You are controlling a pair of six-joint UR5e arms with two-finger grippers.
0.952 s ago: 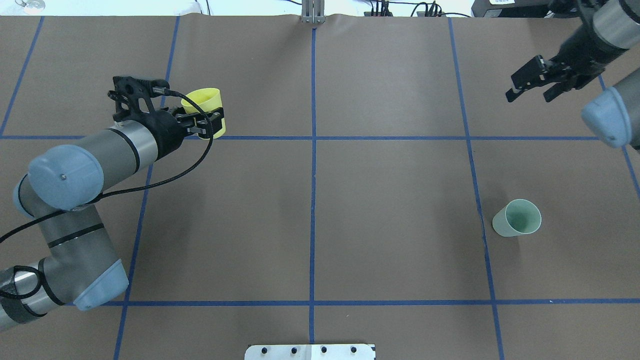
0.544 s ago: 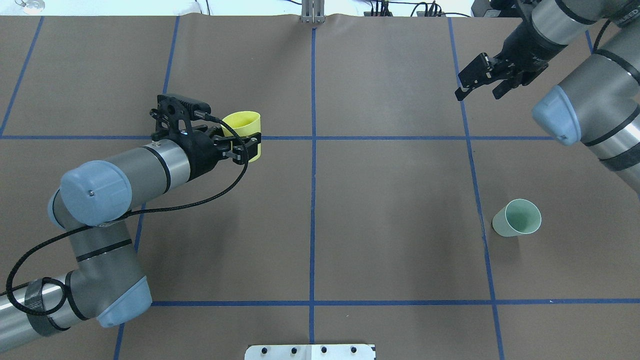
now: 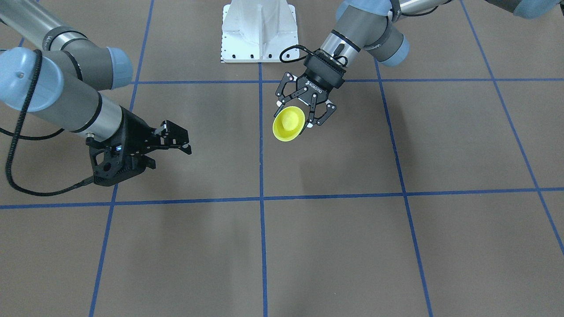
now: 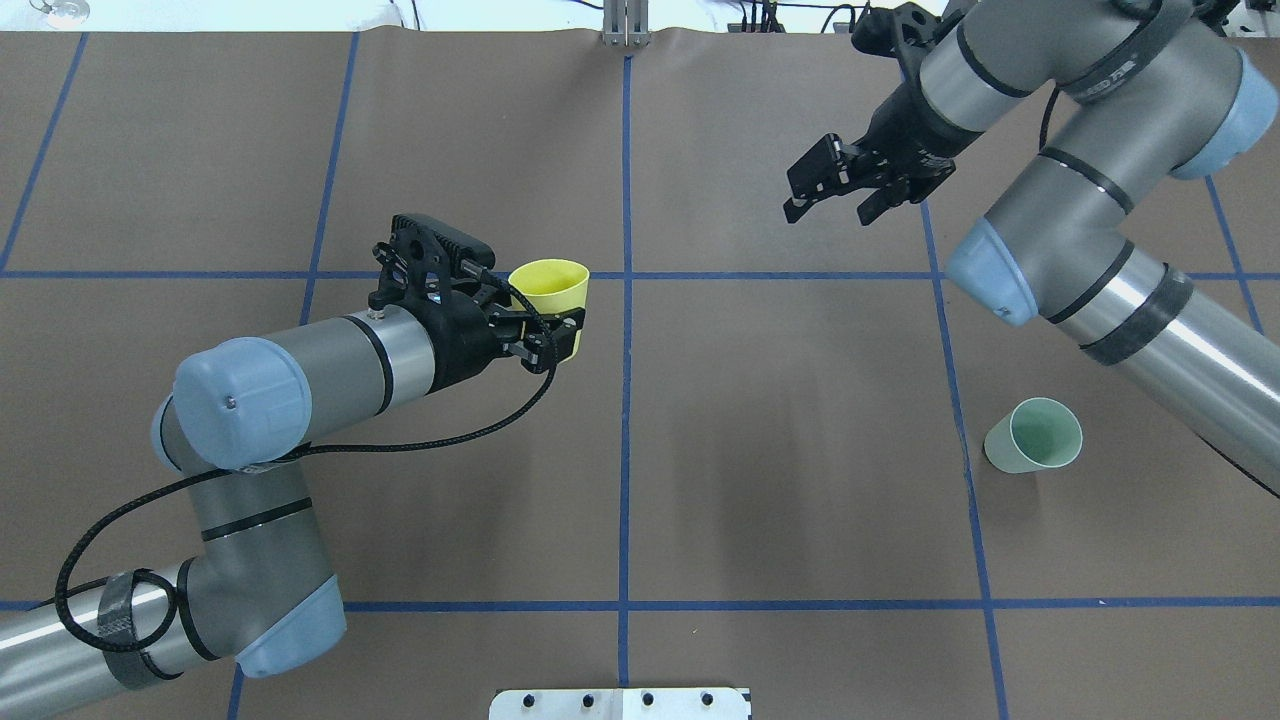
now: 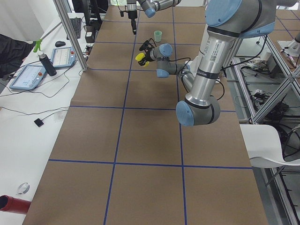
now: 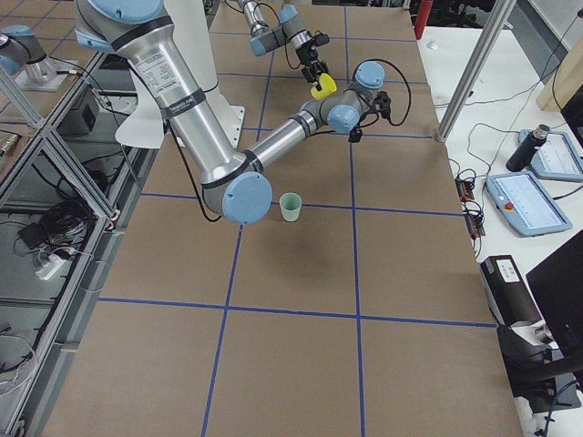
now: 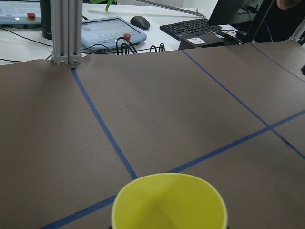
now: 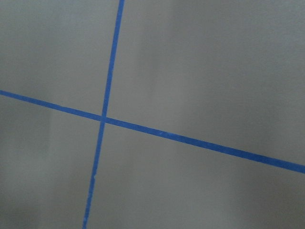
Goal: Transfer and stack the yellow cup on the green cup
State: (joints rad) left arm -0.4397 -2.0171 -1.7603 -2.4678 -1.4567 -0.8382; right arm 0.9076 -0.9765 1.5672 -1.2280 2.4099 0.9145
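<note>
Matt brown paper-like sheet over desk (image 4: 790, 400), smooth, faint creases. Blue tape lines (image 4: 625, 450) on it, slight sheen. Smooth plastic yellow cup (image 4: 548, 285), soft sheen inside. Pale smooth plastic green cup (image 4: 1035, 437), semi-matt. Matt black left gripper (image 4: 555, 335) and right gripper (image 4: 828, 210); plastic or coated metal, cannot tell which. Satin silver-grey metal tubes on left arm (image 4: 340, 355) and right arm (image 4: 1060, 230); joint caps pale blue plastic, smooth, slightly glossy. Black cable (image 4: 400, 440), braided, rough weave. White base plate (image 4: 620, 703), smooth, painted-metal look.
</note>
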